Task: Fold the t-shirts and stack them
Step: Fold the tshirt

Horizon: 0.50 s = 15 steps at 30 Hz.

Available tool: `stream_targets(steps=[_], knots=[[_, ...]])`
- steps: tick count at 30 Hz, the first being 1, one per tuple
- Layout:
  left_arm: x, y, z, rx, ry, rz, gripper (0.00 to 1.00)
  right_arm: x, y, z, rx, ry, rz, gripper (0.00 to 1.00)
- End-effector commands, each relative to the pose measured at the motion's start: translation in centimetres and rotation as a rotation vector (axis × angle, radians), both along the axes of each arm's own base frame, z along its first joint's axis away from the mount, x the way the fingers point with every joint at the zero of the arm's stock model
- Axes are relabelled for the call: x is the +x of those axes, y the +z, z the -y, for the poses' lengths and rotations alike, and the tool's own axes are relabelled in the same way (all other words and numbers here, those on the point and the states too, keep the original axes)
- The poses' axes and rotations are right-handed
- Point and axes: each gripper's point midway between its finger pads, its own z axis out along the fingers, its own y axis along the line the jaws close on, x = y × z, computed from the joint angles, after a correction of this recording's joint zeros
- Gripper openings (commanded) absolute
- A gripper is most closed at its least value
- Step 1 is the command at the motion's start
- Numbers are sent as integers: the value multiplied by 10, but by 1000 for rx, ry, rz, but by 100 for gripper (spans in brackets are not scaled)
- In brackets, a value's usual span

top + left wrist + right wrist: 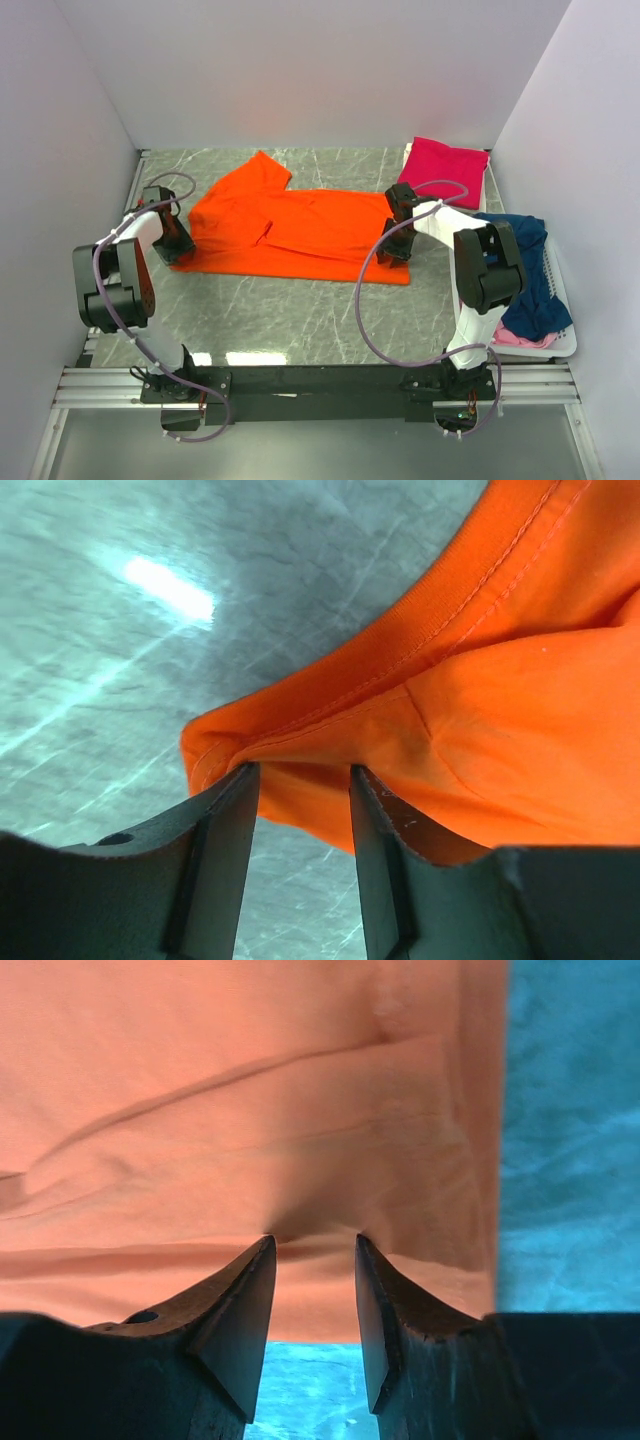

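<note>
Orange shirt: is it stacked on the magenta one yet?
No, the orange shirt lies spread on the table, none of it on top of the folded magenta shirt at far right.

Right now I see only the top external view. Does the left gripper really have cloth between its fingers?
Observer: No. In the left wrist view, the left gripper is partly open over a stitched edge of the orange t-shirt.
Operator: And the right one?
Observer: The right gripper is partly open over the shirt near a corner, and creases run toward its fingertips.
Operator: Is the left edge off the table?
Observer: It looks slightly raised. The table shows below the cloth, between the fingers.
</note>
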Motion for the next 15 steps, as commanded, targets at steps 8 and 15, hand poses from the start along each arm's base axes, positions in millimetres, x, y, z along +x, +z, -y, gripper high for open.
stream_targets(steps=[8,15], knots=[[71,90,39,113,-133,225,49,25,61,15,-70,18,125,45],[108,74,106,-72,-234,240,48,33,43,18,-97,19,108,45]])
